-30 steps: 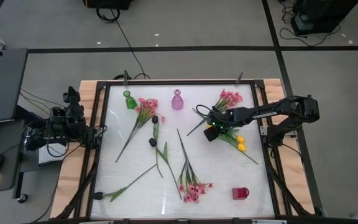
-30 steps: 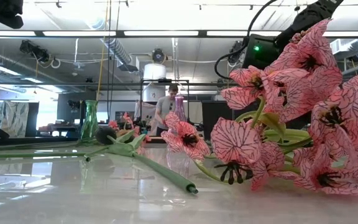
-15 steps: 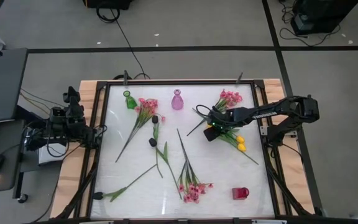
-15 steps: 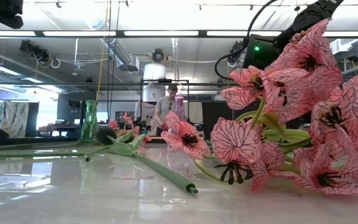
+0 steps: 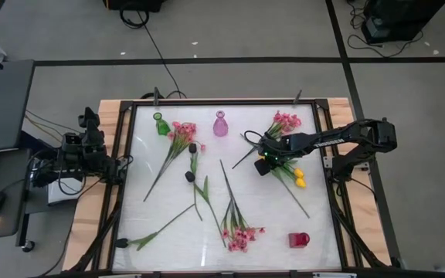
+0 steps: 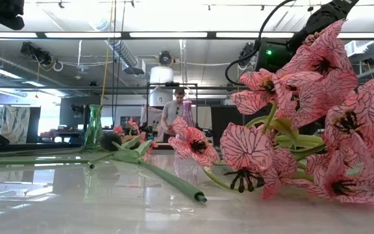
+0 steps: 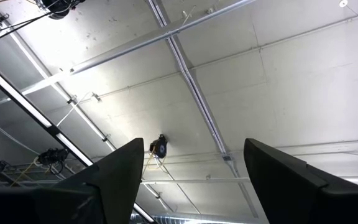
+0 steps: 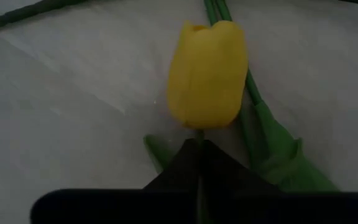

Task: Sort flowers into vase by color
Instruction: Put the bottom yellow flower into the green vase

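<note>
My right gripper (image 5: 263, 164) (image 8: 199, 144) is shut on a yellow tulip (image 8: 207, 74) at the table's far right. The tulip's long stem (image 5: 296, 197) runs toward the near right. Two more yellow tulips (image 5: 299, 179) lie beside it. Pink sprays lie at the far right (image 5: 284, 121), far left (image 5: 180, 133) and near middle (image 5: 239, 234). Dark tulips (image 5: 189, 176) lie left of centre. A green vase (image 5: 159, 123), a pink vase (image 5: 220, 123) and a red vase (image 5: 299, 239) stand on the table. My left gripper (image 7: 191, 180) is open at the table's left edge, facing the ceiling. My right gripper pinches the yellow tulip's stem just below the flower head (image 8: 199, 133) between its two fingertips. The head points away from the fingers, low over the table. I cannot tell whether it is clear of the table. The stem's free end (image 5: 308, 215) trails toward the near right.
The table has a raised frame (image 5: 207, 103) around a white top. Pink blossoms (image 6: 304, 130) fill the low view's right side. A person (image 6: 173, 112) stands in the room behind. Green stems (image 5: 242, 150) cross beside my right gripper.
The held yellow tulip's stem has swung. Its free end has moved toward the table's near edge and a little left, while the end at my right gripper has stayed in place.
</note>
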`<state>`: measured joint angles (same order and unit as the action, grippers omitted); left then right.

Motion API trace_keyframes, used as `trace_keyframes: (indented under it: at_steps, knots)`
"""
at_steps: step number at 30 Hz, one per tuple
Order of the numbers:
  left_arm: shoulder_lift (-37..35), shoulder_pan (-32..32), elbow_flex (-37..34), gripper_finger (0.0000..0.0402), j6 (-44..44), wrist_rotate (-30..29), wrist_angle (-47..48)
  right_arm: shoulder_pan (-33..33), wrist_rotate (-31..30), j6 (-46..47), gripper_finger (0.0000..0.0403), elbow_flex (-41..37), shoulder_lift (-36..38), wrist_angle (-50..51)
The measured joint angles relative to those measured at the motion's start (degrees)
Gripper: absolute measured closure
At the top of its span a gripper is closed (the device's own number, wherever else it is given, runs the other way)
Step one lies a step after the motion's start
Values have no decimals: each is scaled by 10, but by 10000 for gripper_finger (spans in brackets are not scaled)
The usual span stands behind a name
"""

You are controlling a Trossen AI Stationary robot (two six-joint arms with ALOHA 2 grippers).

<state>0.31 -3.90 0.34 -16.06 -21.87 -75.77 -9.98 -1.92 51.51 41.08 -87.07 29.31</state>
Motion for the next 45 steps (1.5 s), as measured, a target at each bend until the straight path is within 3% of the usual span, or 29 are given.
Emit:
trace_keyframes:
  at_steps: [11,25,36,45]
  knots:
    - [0,0,0,118,0,0,0,0,27,0,390,0,0,-15]
    - [0,0,0,118,0,0,0,0,52,15,390,0,0,-150]
    - [0,0,0,118,0,0,0,0,61,25,390,0,0,-289]
    - [0,0,0,118,0,0,0,0,74,18,390,0,0,-486]
